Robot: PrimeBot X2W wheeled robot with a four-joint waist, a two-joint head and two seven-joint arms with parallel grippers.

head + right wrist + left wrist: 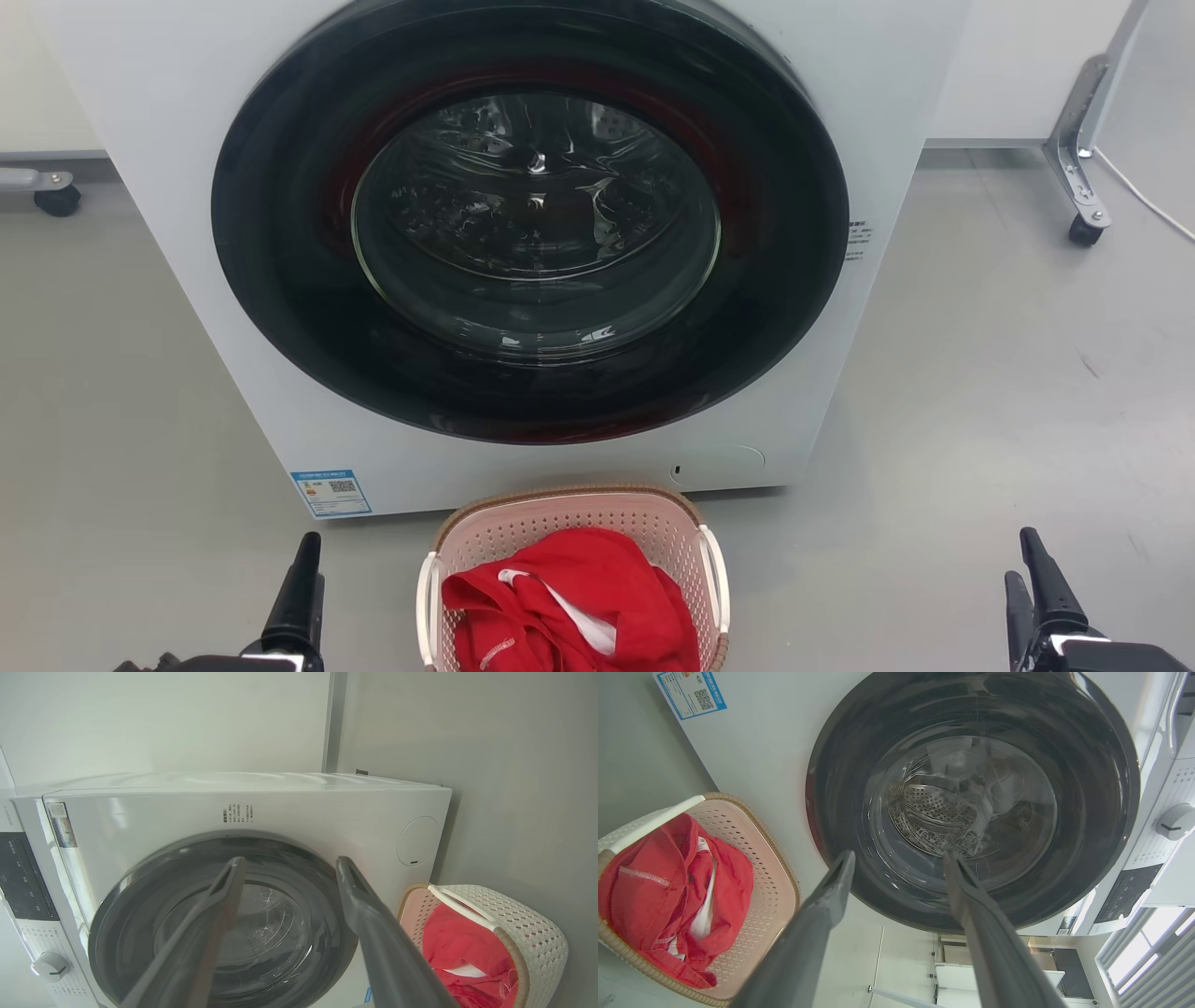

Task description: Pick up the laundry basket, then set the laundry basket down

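On the grey floor (980, 373) stands the small pale pink perforated plastic laundry basket (579, 518), holding a crumpled red garment (569, 597); probably light and stiff, best taken by its white side handles (717, 579). The left gripper (899, 858) and right gripper (289, 861) flank it, fingers spread, empty. Behind rises the white front-loading washing machine (187, 140).

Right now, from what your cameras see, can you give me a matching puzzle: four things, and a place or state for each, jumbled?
Things:
1. laundry basket
2. red garment
3. washing machine door
4. left gripper

Places or states:
A. open, empty
B. shut
C. on the floor
D. inside the laundry basket

Pairs: 1-C, 2-D, 3-B, 4-A
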